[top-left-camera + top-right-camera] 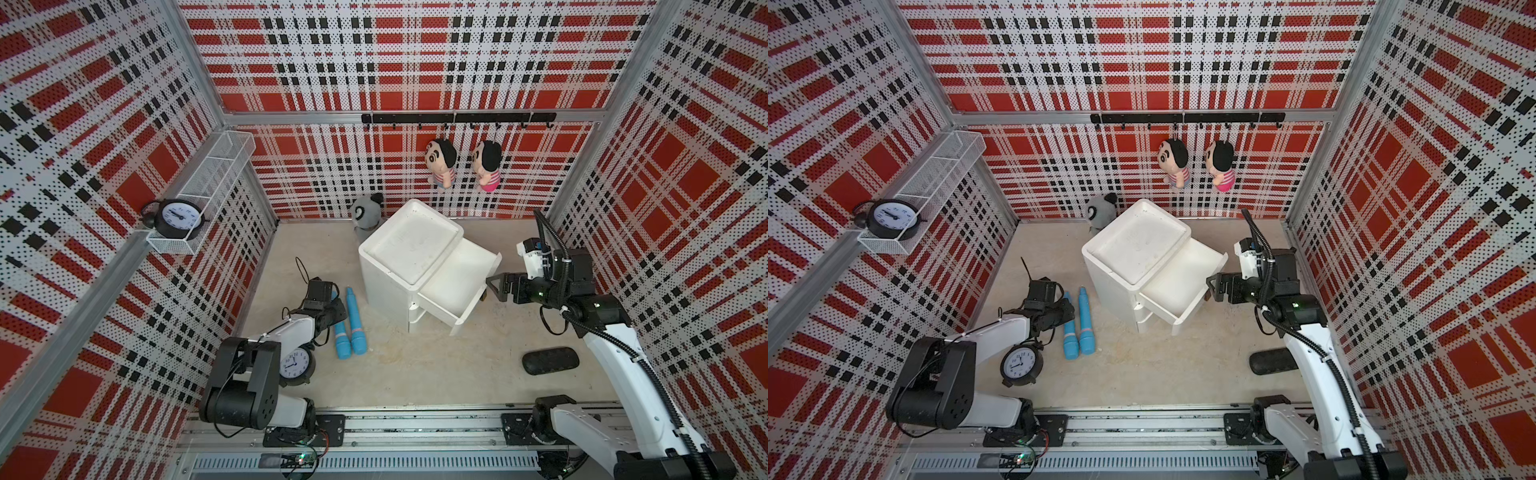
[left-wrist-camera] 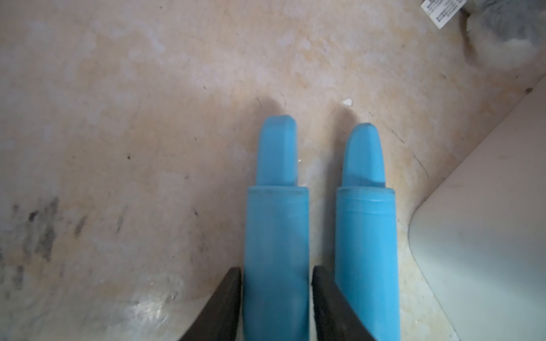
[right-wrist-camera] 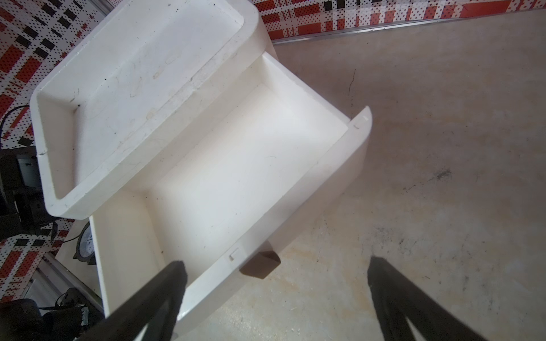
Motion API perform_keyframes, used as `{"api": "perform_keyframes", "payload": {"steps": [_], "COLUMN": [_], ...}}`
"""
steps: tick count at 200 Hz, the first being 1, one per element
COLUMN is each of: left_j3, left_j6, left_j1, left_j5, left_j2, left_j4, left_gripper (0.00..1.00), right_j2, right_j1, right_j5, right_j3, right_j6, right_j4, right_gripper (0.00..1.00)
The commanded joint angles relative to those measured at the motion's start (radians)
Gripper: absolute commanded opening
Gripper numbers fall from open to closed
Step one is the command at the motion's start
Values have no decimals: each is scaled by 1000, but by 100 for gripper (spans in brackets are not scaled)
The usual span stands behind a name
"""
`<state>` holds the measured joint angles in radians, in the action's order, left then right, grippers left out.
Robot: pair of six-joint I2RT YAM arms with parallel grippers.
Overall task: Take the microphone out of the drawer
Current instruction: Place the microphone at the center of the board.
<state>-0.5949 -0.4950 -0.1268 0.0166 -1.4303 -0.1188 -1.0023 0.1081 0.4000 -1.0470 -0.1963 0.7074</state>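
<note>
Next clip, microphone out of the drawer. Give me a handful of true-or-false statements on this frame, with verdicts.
1. The top drawer stands open with nothing in it. True.
2. Both blue microphones lie on the table beside the cabinet. True.
3. The right gripper is shut on the drawer's knob. False: its jaws stand wide open, holding nothing, by the drawer's front.
4. The left gripper straddles one blue microphone. True.
5. An alarm clock stands on the cabinet's top. False: one alarm clock sits in the wire shelf, another on the table by the left arm.
</note>
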Motion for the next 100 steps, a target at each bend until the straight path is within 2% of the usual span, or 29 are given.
{"api": "perform_keyframes", "payload": {"steps": [1, 72, 85, 100], "left_j3": [0, -24, -41, -66], "left_j6": [-5, -4, 0, 8], "left_j1": [-7, -1, -1, -1], "left_j5": [-9, -9, -10, -6], "left_j2": [-12, 28, 39, 57], "left_j4": [27, 3, -12, -36], "left_gripper": [46, 48, 52, 61], "right_j2": [2, -10, -13, -12], "right_j1": [8, 10, 10, 11], "right_j5": [8, 8, 11, 10], "right_j3": [-29, -41, -41, -37], "right_j6": [14, 17, 16, 15], "right_j4": [7, 6, 7, 10], "right_gripper": [100, 100, 100, 100]}}
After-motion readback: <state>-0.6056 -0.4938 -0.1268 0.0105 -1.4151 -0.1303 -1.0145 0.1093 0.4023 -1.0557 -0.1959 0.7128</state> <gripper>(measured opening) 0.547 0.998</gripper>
